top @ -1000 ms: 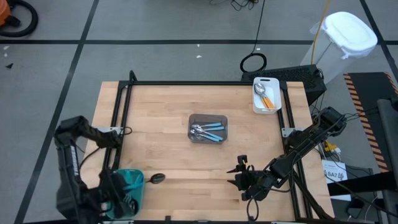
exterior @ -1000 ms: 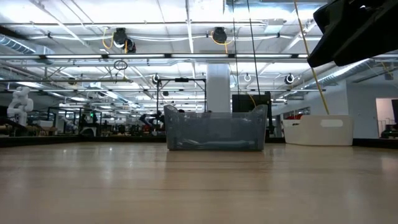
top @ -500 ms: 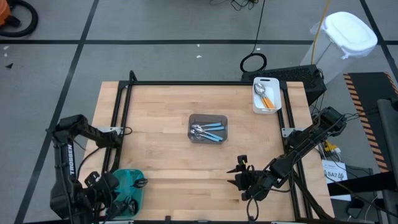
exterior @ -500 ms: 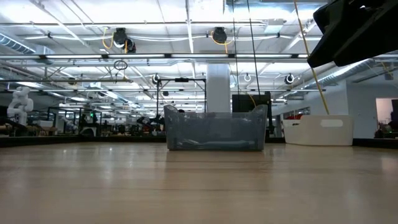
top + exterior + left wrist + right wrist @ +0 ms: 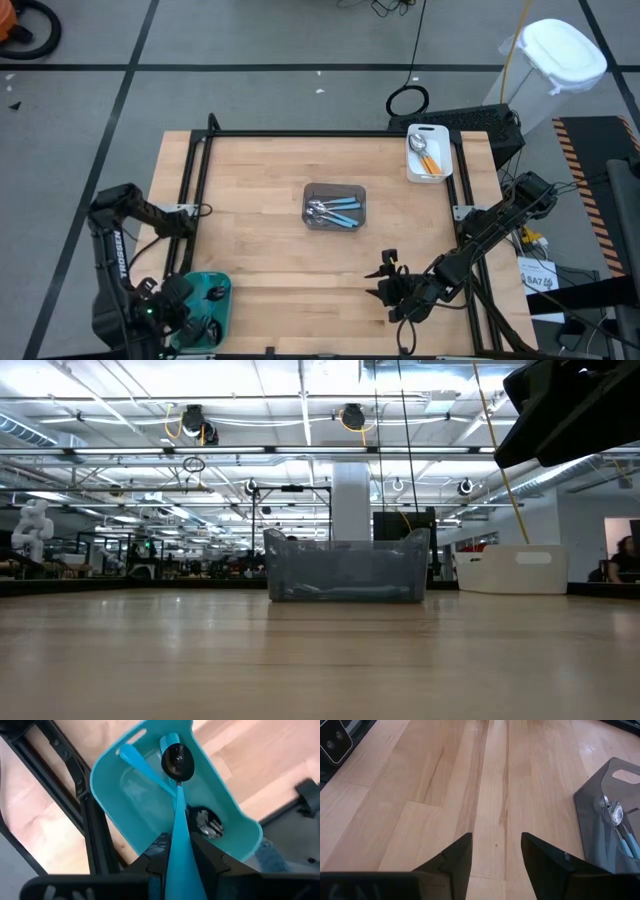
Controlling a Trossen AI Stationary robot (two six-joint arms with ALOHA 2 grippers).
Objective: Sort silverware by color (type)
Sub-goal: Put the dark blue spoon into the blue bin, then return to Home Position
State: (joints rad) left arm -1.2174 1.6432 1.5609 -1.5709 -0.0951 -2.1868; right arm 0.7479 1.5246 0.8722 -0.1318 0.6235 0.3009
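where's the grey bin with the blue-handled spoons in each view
high view: grey bin at the table's centre.
low view: mid-picture, on the far tabletop.
left wrist view: not in it.
right wrist view: at the right edge, beyond the open right gripper.
Shared landmark: the white bin, right of it in both high and low views.

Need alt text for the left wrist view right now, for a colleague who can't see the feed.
The left gripper holds a blue-handled spoon by its handle, black bowl poised over a teal bin at the table edge. Another blue-handled spoon and a dark spoon bowl lie in the bin.
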